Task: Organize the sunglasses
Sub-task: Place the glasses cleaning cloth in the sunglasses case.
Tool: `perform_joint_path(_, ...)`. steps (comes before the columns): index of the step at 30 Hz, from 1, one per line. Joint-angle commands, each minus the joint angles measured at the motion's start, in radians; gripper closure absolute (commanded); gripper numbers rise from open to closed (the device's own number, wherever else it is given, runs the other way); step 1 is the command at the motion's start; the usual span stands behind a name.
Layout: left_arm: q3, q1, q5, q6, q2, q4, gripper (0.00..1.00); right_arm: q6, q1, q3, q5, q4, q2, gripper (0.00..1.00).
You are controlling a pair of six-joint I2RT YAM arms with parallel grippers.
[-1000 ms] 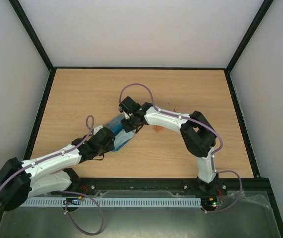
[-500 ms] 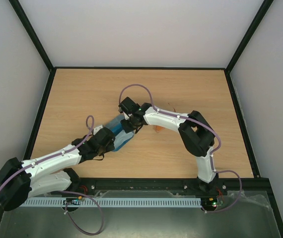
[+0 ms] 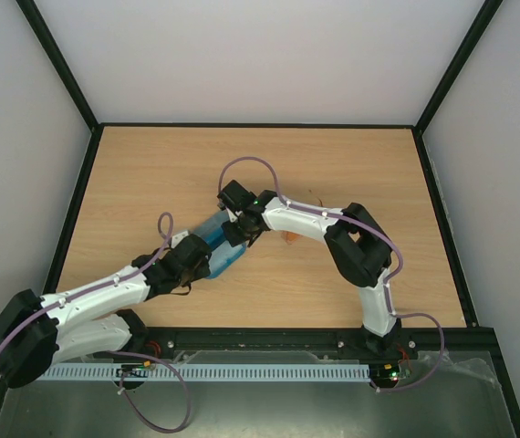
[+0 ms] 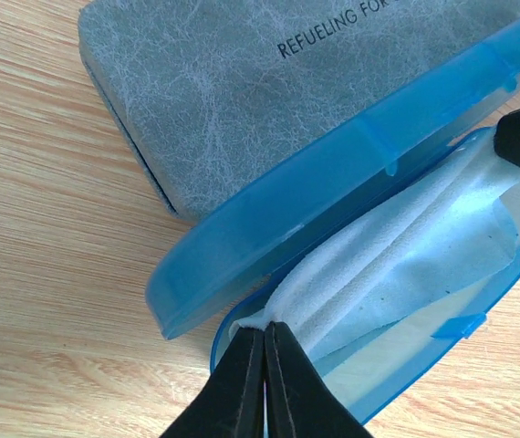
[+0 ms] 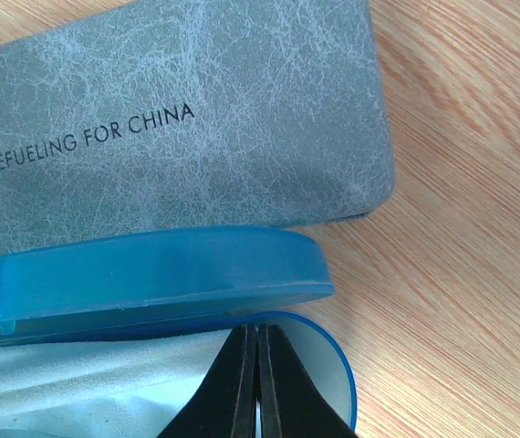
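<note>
An open blue case (image 4: 333,182) lies mid-table with a pale blue cloth (image 4: 406,246) inside it. My left gripper (image 4: 265,327) is shut on a bunched corner of that cloth at the case's near end. At the other end my right gripper (image 5: 257,327) is shut, its tips inside the case's base just under the raised lid (image 5: 141,274), with the cloth's other end pinched between them. Of the sunglasses, only an orange piece (image 3: 290,238) shows in the top view, on the table right beside the right forearm.
A grey-green case (image 5: 178,119) printed "REFUELING FOR CHINA" lies flat against the blue case's lid side. Both arms (image 3: 105,292) (image 3: 351,246) meet over the table's middle. Black rails (image 3: 78,196) edge the wooden table.
The right arm's elbow has crept slightly to the left. Both grippers stay at the blue case.
</note>
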Motion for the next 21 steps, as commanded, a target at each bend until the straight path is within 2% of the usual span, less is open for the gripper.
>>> perform_joint_path(1, -0.013, 0.009, -0.002, 0.014, 0.019, -0.023, 0.95, -0.008, -0.005, 0.022, 0.018, -0.034, 0.017, 0.99)
perform_joint_path(7, -0.014, 0.009, 0.002, 0.017, 0.026, -0.020, 0.87, -0.010, -0.005, 0.019, 0.018, -0.036, 0.020, 0.99)
perform_joint_path(10, -0.016, 0.010, 0.000, 0.016, 0.027, -0.024, 0.75, -0.009, -0.005, 0.022, 0.019, -0.038, 0.020, 0.97)
perform_joint_path(14, -0.012, 0.013, -0.009, 0.016, 0.017, -0.037, 0.74, -0.009, -0.004, 0.022, 0.020, -0.034, 0.016, 0.91)
perform_joint_path(19, -0.004, 0.015, -0.020, 0.014, -0.014, -0.061, 0.74, -0.007, -0.006, 0.019, 0.016, -0.027, 0.011, 0.82)
perform_joint_path(21, 0.003, 0.017, -0.025, 0.015, -0.023, -0.076, 0.74, -0.008, -0.005, 0.019, 0.013, -0.024, 0.011, 0.69)
